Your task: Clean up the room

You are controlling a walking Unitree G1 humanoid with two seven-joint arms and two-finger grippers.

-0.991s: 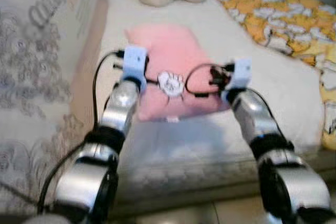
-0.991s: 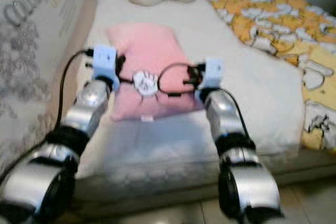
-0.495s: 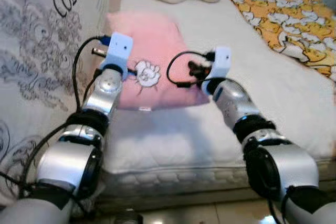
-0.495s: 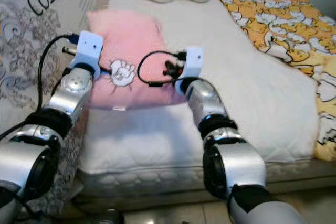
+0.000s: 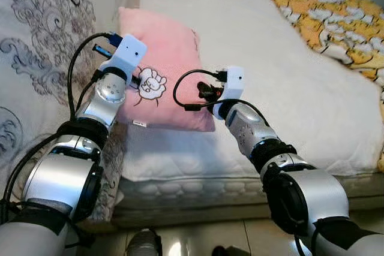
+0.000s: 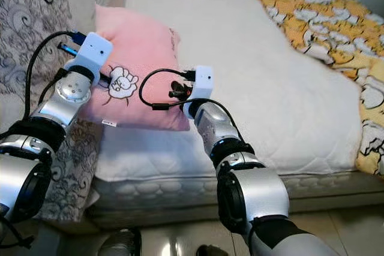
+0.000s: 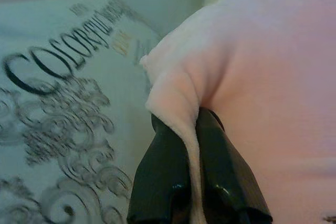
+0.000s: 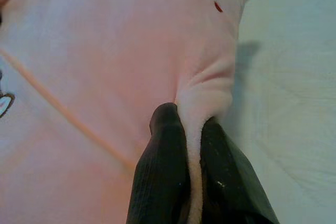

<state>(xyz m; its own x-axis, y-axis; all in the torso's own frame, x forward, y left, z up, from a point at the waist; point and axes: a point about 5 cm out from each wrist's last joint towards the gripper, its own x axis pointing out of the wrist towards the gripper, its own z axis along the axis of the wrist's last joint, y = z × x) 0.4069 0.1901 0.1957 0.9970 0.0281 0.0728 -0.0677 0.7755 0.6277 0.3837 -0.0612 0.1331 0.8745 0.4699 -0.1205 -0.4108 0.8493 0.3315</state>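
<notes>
Pink pillow (image 5: 165,58), cartoon print: being pinched at opposite edges, left gripper (image 7: 191,129) and right gripper (image 8: 190,124) each clamping a fold, held up between them above the white mattress (image 5: 288,88). Beside left gripper: headboard cover (image 7: 63,77) reading "COLORFUL".

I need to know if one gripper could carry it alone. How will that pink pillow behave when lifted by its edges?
Probably floppy: the pink pillow bunches into a fold between the left gripper fingers and the right gripper fingers. Likely light, since thin pinches hold it. With one grip it would probably sag.
</notes>
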